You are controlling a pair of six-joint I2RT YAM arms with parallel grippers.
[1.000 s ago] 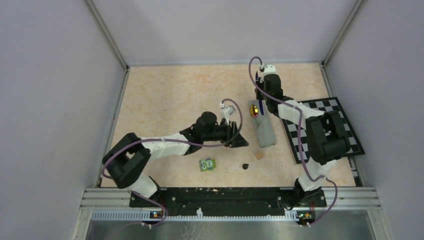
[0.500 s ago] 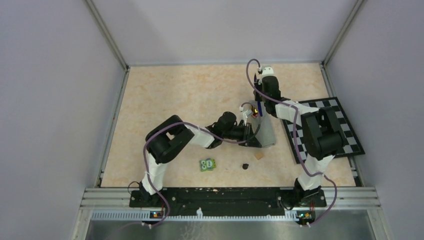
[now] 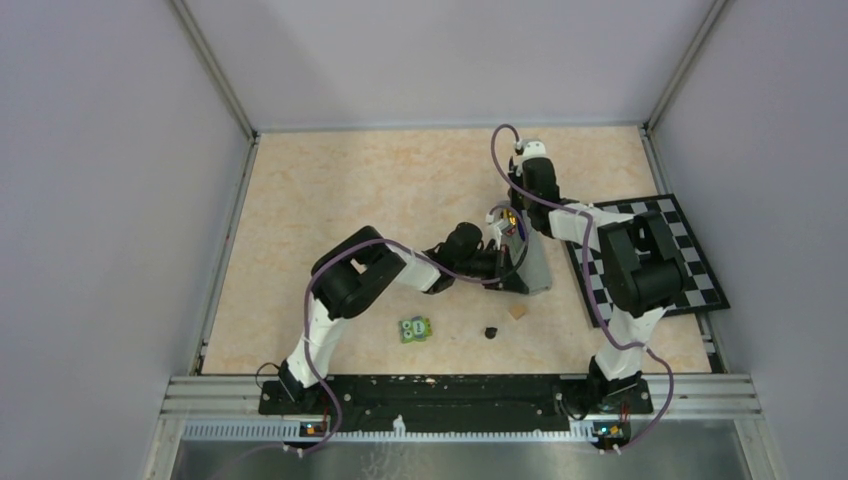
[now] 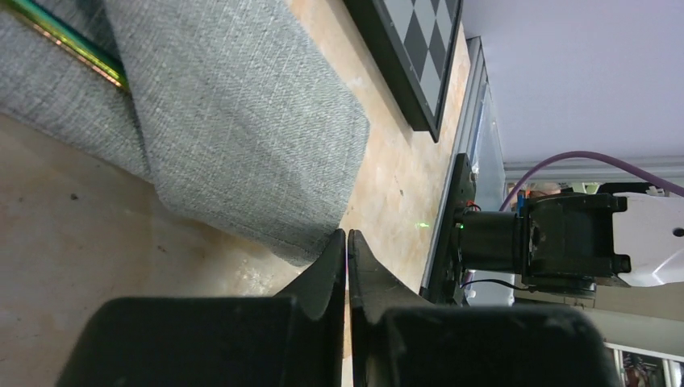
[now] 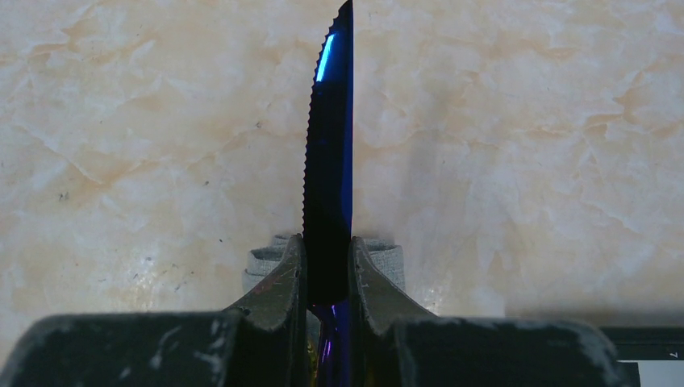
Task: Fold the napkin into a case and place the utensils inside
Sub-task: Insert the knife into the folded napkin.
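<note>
Knife [image 5: 329, 145] between right end effector [image 5: 327, 243] jaws

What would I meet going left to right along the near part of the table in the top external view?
green owl-faced block → small black piece → tan cube → checkerboard mat
</note>
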